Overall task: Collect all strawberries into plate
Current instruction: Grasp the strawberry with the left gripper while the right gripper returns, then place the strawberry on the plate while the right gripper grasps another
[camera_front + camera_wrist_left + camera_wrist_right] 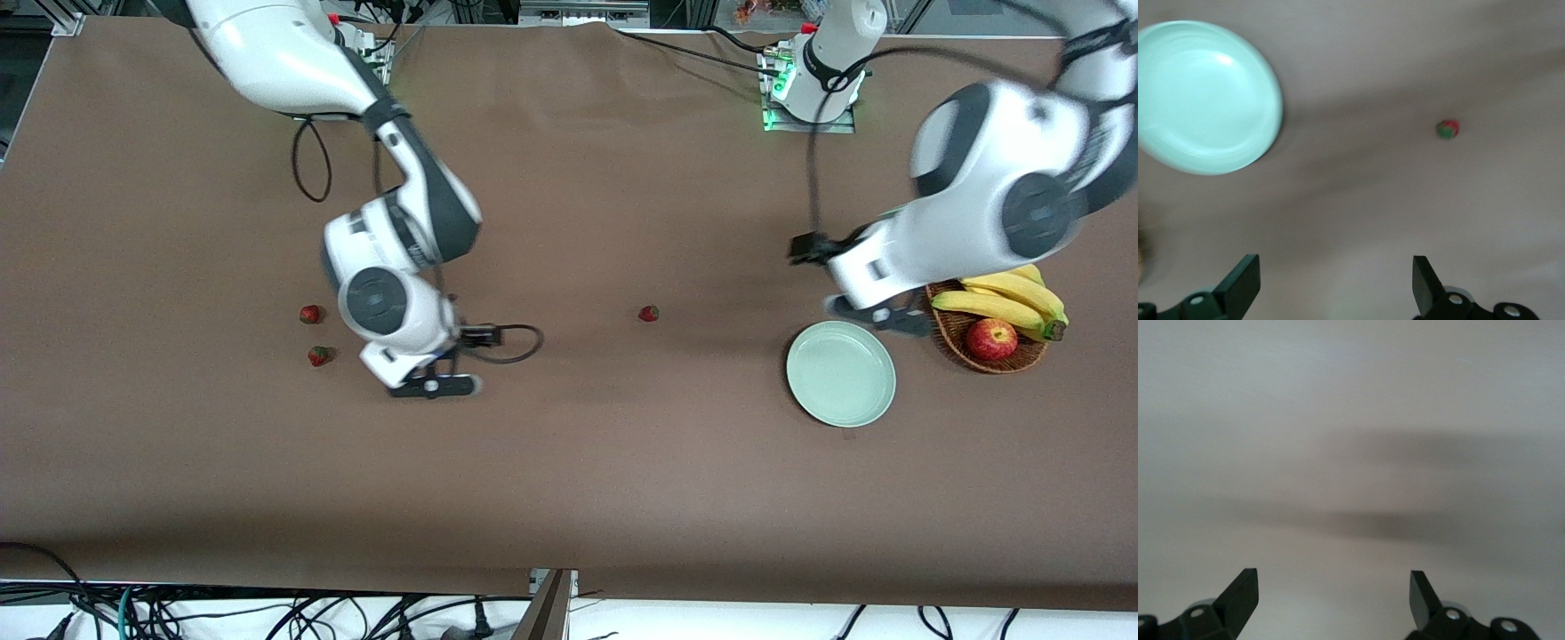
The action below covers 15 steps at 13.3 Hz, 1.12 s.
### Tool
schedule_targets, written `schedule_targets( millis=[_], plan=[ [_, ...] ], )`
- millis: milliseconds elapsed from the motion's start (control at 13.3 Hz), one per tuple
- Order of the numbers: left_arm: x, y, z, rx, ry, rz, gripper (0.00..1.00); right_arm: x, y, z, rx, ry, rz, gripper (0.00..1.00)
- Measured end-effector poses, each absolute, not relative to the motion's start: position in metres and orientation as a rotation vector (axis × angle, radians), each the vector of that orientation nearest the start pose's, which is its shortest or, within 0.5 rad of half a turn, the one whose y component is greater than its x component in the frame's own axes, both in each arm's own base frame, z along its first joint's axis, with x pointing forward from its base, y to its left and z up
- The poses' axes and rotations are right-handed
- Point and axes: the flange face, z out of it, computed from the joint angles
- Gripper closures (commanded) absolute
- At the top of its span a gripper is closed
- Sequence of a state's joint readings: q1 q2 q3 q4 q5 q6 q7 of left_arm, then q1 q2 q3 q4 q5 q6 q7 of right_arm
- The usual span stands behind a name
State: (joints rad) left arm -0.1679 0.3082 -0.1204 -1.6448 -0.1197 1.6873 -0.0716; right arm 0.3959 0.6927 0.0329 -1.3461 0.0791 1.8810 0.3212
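Observation:
Three strawberries lie on the brown table: two close together toward the right arm's end, and one near the middle, which also shows in the left wrist view. The mint-green plate sits empty toward the left arm's end and also shows in the left wrist view. My left gripper is open and empty, over the table at the plate's farther rim. My right gripper is open and empty over bare table beside the pair of strawberries.
A brown wicker basket with bananas and a red apple stands beside the plate, at the left arm's end of the table. A black cable loops off the right wrist.

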Motion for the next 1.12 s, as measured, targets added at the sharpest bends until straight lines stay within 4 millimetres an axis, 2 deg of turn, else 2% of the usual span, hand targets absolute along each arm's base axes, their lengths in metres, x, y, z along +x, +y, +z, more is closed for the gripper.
schedule_targets(
  millis=[150, 300, 375, 524, 674, 824, 899, 974, 1049, 1124],
  plan=[
    [0.587, -0.249, 0.371, -3.189, 0.251, 0.431, 0.0, 0.652, 0.222, 0.294, -3.113, -0.145, 0.373, 0.0],
    [0.576, -0.305, 0.334, -3.19, 0.212, 0.383, 0.0, 0.646, 0.153, 0.283, -3.119, -0.196, 0.456, 0.0],
    [0.569, -0.326, 0.315, -3.178, 0.22, 0.352, 0.0, 0.64, 0.121, 0.277, -3.121, -0.187, 0.508, 0.0],
    [0.555, -0.348, 0.274, -3.124, 0.262, 0.244, 0.0, 0.627, 0.071, 0.259, -3.122, -0.122, 0.6, 0.0],
    [0.54, -0.357, 0.231, -3.136, 0.278, 0.164, 0.0, 0.612, 0.05, 0.236, -3.117, -0.07, 0.661, 0.0],
    [0.523, -0.368, 0.199, -3.147, 0.267, 0.127, 0.03, 0.598, 0.045, 0.213, -3.116, -0.046, 0.659, 0.0],
    [0.518, -0.374, 0.19, -3.148, 0.271, 0.127, 0.21, 0.592, 0.043, 0.203, -3.119, -0.04, 0.655, 0.0],
    [0.514, -0.378, 0.184, -3.146, 0.274, 0.131, 0.45, 0.587, 0.042, 0.196, -3.121, -0.035, 0.65, 0.0],
    [0.512, -0.379, 0.181, -3.144, 0.276, 0.137, 0.63, 0.585, 0.041, 0.192, -3.123, -0.033, 0.642, 0.0],
    [0.512, -0.38, 0.181, -3.144, 0.277, 0.136, 0.68, 0.583, 0.04, 0.188, -3.127, -0.031, 0.63, 0.0]
  ],
)
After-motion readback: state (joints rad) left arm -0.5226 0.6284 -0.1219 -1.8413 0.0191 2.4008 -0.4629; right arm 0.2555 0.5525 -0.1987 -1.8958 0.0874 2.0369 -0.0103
